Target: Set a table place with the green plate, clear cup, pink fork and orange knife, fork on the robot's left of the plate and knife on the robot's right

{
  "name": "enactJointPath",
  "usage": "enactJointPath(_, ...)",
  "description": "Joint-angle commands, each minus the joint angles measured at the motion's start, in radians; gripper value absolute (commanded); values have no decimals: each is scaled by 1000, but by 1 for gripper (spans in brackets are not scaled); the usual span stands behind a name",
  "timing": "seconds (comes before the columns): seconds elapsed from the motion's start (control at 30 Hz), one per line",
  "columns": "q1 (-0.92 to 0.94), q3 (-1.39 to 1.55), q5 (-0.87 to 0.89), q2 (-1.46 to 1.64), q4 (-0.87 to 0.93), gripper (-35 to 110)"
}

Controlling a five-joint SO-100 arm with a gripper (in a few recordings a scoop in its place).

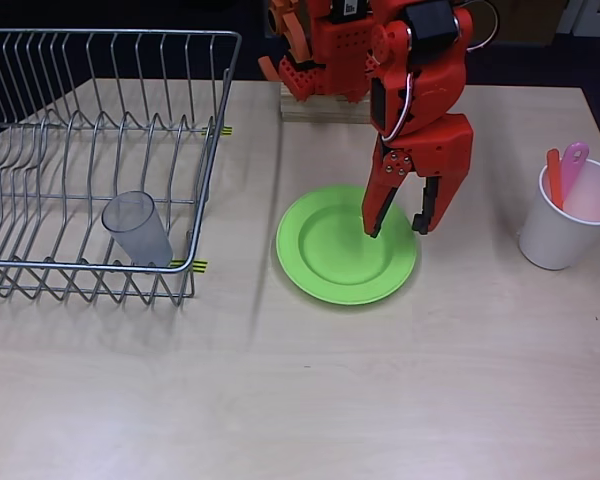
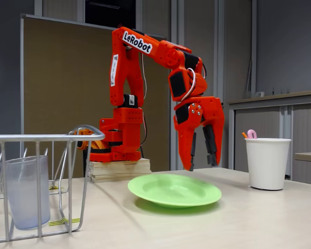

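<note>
- pale wood-grain table (image 1: 400, 400), dim room with a brown panel (image 2: 62, 78) behind.
- gripper (image 1: 397, 228) hangs over the green plate (image 1: 330, 255), jaws apart, holding nothing.
- clear cup (image 1: 138, 229) stands in the wire rack (image 1: 100, 60).
- pink fork (image 1: 574, 165) and orange knife (image 1: 554, 178) stand in the white cup (image 1: 560, 240).

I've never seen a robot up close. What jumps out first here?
The orange-red arm stands at the table's back, its open hand hanging empty above the green plate in the middle. A clear cup sits in the wire rack at left; a fork and knife stand in the white cup at right.
</note>
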Motion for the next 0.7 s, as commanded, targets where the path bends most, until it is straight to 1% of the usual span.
enactJointPath(0.0,-23,12,8,3,-11,22)
enactJointPath(0.07,-12,5,-20,5,-11,20)
enactJointPath(0.17,34,-37,-132,41,23,15)
enactJointPath(0.33,141,-181,-460,132,104,14)
enactJointPath(0.43,224,-330,-612,166,247,14)
enactJointPath(0.5,290,-448,-683,170,356,13)
enactJointPath(0.67,491,-678,-831,156,532,15)
